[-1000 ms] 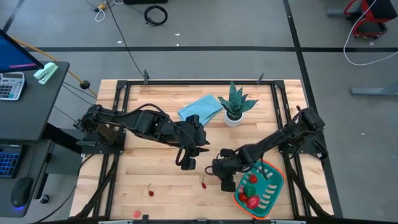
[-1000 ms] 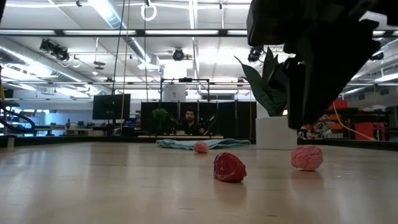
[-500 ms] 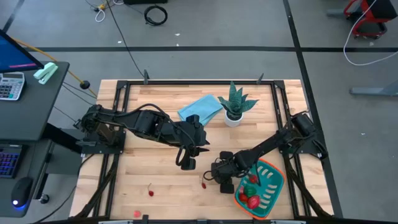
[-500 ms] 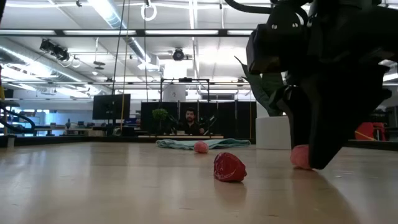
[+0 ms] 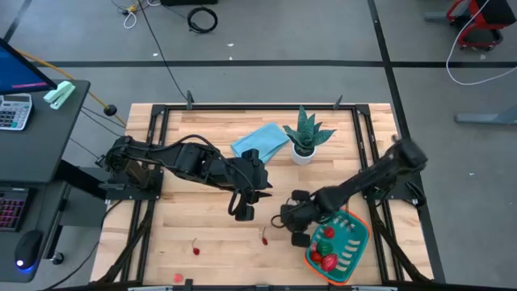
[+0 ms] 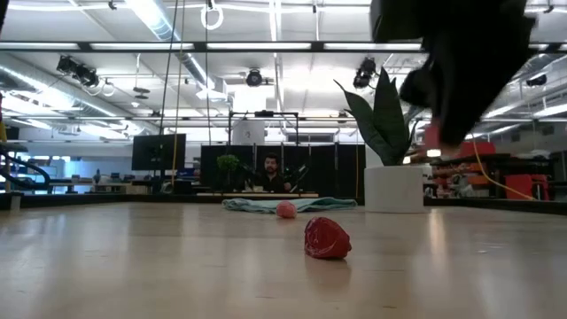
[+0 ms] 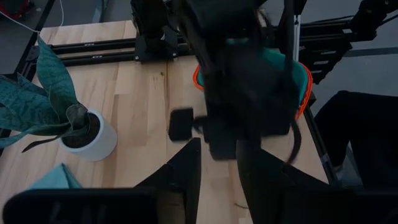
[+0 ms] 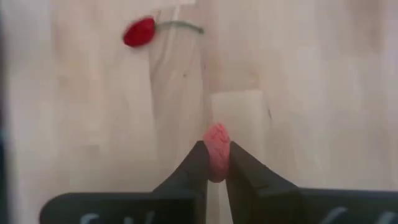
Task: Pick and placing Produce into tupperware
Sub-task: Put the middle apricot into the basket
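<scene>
My right gripper [image 5: 291, 221] hangs just left of the teal tupperware [image 5: 355, 242] and is shut on a small pink produce piece [image 8: 216, 134]; the low view shows it raised above the table. Red and green pieces lie inside the tupperware. A red piece with a stem [image 5: 264, 237] [image 8: 138, 31] lies on the wood nearby. Two more red bits [image 5: 195, 250] rest near the table's near-left edge. In the low view a red piece [image 6: 326, 237] and a pink one [image 6: 285, 209] sit on the table. My left gripper [image 5: 242, 210] waits open at mid-table. My right gripper pinches the pink piece between its two fingertips [image 8: 198, 163], which come from above and point down. The upper half of the piece [image 8: 216, 132] sticks out past the fingertips. It is lifted clear of the table.
A spiky green plant in a white pot [image 5: 305, 136] and a light blue folded cloth [image 5: 260, 140] stand toward the far edge. Black frame rails run along the table's sides. Bare wood lies between the two grippers and toward the near-left.
My right gripper went down onto the pink piece on the table, took hold of it and rose again. The piece, which lay on the wood a second ago, is now lifted clear. The left arm kept still.
</scene>
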